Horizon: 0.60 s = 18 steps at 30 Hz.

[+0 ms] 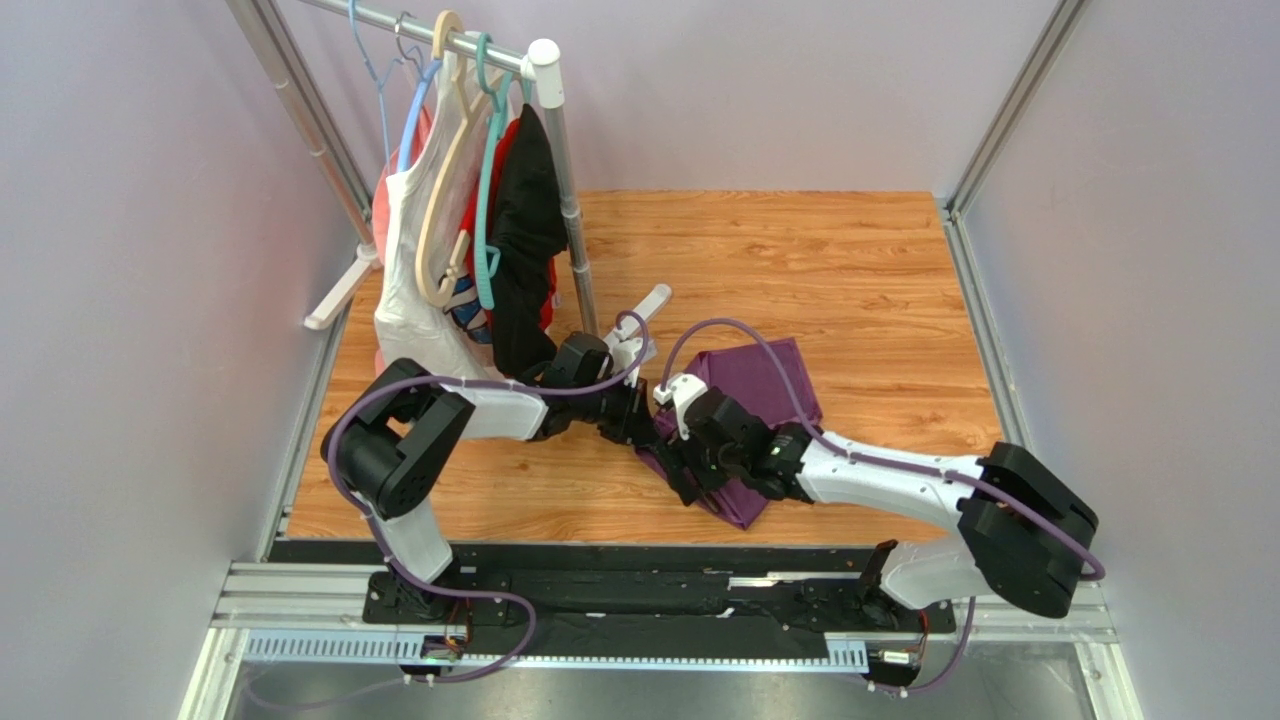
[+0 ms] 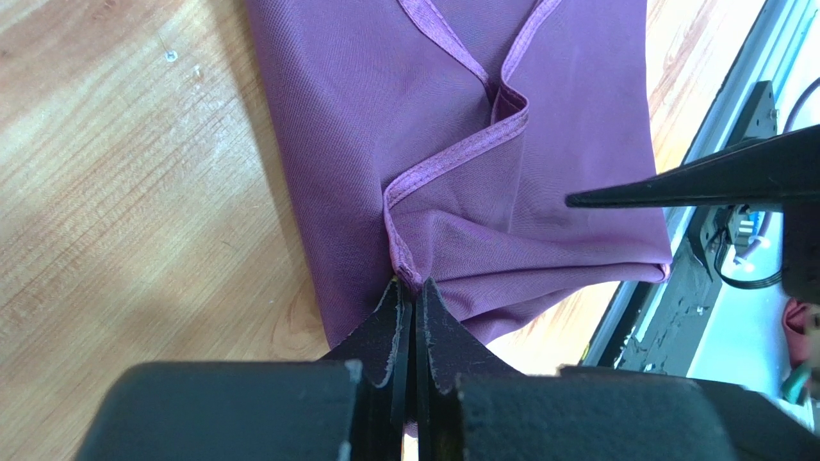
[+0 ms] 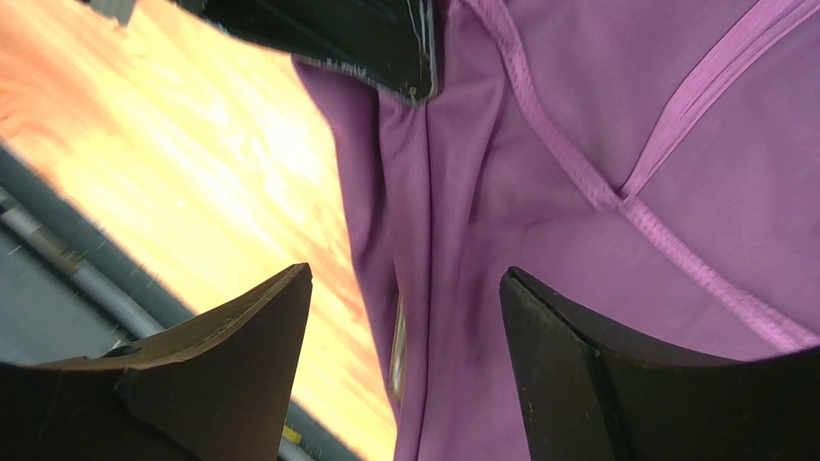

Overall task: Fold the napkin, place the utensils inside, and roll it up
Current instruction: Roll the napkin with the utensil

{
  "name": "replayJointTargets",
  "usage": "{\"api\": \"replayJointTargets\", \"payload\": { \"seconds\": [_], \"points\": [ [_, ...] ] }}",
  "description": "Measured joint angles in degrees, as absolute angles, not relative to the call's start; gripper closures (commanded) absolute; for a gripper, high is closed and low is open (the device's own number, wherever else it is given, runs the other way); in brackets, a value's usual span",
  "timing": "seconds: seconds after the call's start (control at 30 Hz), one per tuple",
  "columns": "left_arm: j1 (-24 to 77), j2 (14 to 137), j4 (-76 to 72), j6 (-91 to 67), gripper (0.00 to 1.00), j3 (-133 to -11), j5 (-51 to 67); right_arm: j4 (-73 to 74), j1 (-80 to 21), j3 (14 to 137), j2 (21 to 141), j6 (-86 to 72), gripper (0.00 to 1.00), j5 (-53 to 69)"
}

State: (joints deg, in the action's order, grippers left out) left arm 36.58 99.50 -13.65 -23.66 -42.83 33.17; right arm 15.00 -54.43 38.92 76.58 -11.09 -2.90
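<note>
The purple napkin [image 1: 766,390] lies folded on the wooden table, its hemmed edges crossing near the middle [image 2: 462,96]. My left gripper [image 2: 412,283] is shut on a bunched bit of the napkin's hem at its near-left edge; in the top view the left gripper [image 1: 639,425] sits at the cloth's left corner. My right gripper [image 3: 406,279] stands open just above a lengthwise fold of the napkin [image 3: 577,144], nothing gripped; in the top view the right gripper [image 1: 684,468] is over the cloth's near-left end, close beside the left one. A bit of a utensil shows in the napkin's fold.
A clothes rack [image 1: 559,180] with white, black and red garments [image 1: 511,225] on hangers stands at the back left, its white foot [image 1: 643,315] just behind the left gripper. The table's near edge and a black rail [image 1: 646,588] run close below the napkin. Grey walls enclose both sides.
</note>
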Motion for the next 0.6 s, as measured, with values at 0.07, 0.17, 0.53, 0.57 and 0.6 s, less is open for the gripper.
{"api": "replayJointTargets", "payload": {
  "seconds": [0.07,0.17,0.53,0.57,0.6],
  "points": [
    [36.58,99.5,-13.32,-23.64,1.0,-42.98,33.21,13.89,-56.88,39.05,77.91,-10.96,0.24,-7.05],
    [36.58,99.5,-12.58,-23.64,1.0,-43.31,33.23,13.89,-60.36,39.79,80.71,-10.61,0.25,-12.75],
    [36.38,99.5,-10.98,-23.55,1.0,-43.72,33.63,13.91,-68.45,41.1,84.14,-10.46,0.32,-25.96],
    [36.32,99.5,-10.83,-23.51,1.0,-43.81,33.65,13.91,-69.08,41.1,84.49,-10.37,0.33,-26.37],
    [36.32,99.5,-10.66,-23.49,1.0,-43.92,33.67,13.91,-69.56,41.1,84.9,-10.26,0.34,-26.63]
  ]
}}
